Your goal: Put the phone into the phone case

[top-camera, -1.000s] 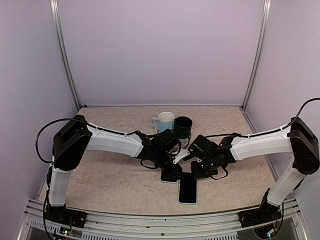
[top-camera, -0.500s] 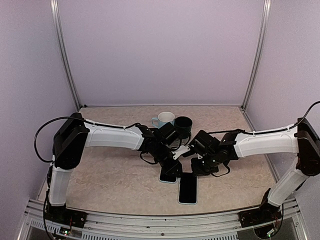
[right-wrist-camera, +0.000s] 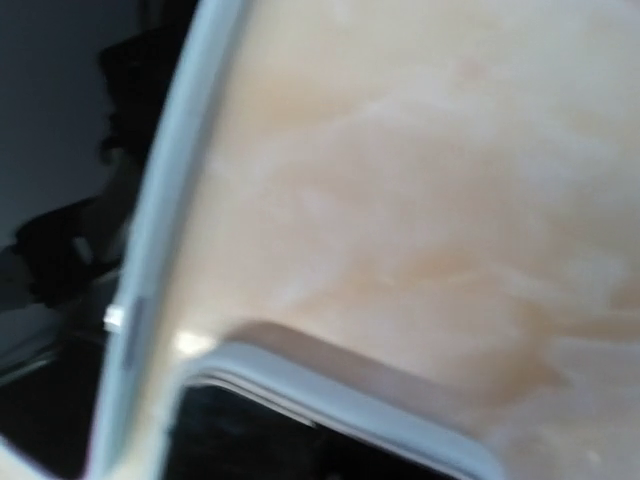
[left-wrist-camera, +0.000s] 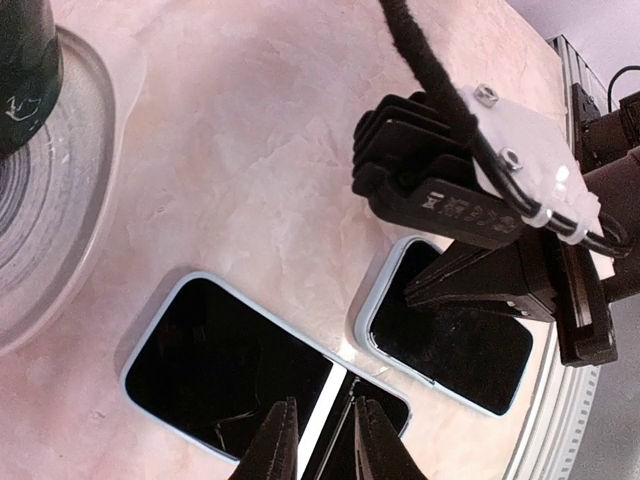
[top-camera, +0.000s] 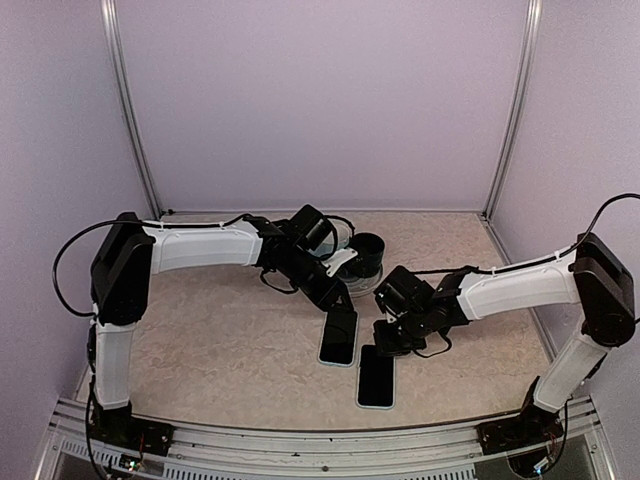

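The phone (top-camera: 339, 338), glossy black with a light blue edge, lies flat mid-table; it also shows in the left wrist view (left-wrist-camera: 225, 365). The phone case (top-camera: 376, 382), pale-rimmed with a duller black inside, lies just right of it and nearer me, apart from it (left-wrist-camera: 455, 345). My left gripper (top-camera: 338, 298) hangs above the phone's far end, fingers slightly apart and empty (left-wrist-camera: 322, 440). My right gripper (top-camera: 382, 345) is at the case's far end, fingers together with the tips over its dark inside (left-wrist-camera: 410, 296). The right wrist view is a blurred close-up of the case rim (right-wrist-camera: 330, 410), with no fingers visible.
A dark green cup (top-camera: 367, 252) stands behind the grippers, also in the left wrist view (left-wrist-camera: 25, 50), with a pale round dish-like thing (left-wrist-camera: 70, 190) beside it. A white mug is mostly hidden behind my left arm. The table's front rail (top-camera: 300, 440) runs just below the case.
My left gripper has lifted off the phone and drawn back toward the cups, leaving the phone flat and uncovered. My right gripper has stayed about where it was, at the case's far end.
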`<state>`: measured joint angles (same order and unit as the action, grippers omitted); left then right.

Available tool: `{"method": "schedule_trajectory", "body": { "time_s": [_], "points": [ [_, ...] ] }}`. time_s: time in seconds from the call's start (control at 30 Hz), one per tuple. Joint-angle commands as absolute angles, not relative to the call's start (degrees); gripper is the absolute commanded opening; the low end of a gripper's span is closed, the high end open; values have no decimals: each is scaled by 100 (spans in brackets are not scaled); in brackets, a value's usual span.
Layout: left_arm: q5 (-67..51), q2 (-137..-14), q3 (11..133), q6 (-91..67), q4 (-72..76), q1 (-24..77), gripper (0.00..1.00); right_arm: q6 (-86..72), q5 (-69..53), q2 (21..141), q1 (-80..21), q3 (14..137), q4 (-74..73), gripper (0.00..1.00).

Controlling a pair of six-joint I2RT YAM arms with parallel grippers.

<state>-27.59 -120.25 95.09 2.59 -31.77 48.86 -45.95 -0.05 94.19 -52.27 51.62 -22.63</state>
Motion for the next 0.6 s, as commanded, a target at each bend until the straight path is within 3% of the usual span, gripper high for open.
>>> {"method": "schedule_trajectory", "body": {
  "time_s": [0.0,0.2,0.3,0.37,0.4,0.43,0.47,0.57],
  "points": [
    [-2757,-11832,9379,272,-3127,4705,23,-4734,-195,9636,-5194,4746,-2408,0],
    [-2762,-11812,9379,203,-3046,4649,23,-4470,123,10706,-5479,5499,-3656,0],
    [-2762,-11779,9362,213,-3030,4641,23,-4588,442,10552,-5515,5727,-4067,0],
    [-2738,-11739,9356,217,-3023,4640,23,-4597,682,10302,-5528,6266,-4404,25],
    [-2731,-11714,9387,224,-3035,4641,23,-4601,872,10230,-5566,6587,-4626,46],
    [-2740,-11709,9434,236,-3082,4641,23,-4616,1014,10200,-5609,6952,-4878,77],
    [-2748,-11720,9517,255,-3174,4641,24,-4660,1170,10215,-5679,7282,-5163,96],
    [-2764,-11718,9613,262,-3321,4641,27,-5044,1492,10395,-5987,8041,-6066,99]
  ]
}}
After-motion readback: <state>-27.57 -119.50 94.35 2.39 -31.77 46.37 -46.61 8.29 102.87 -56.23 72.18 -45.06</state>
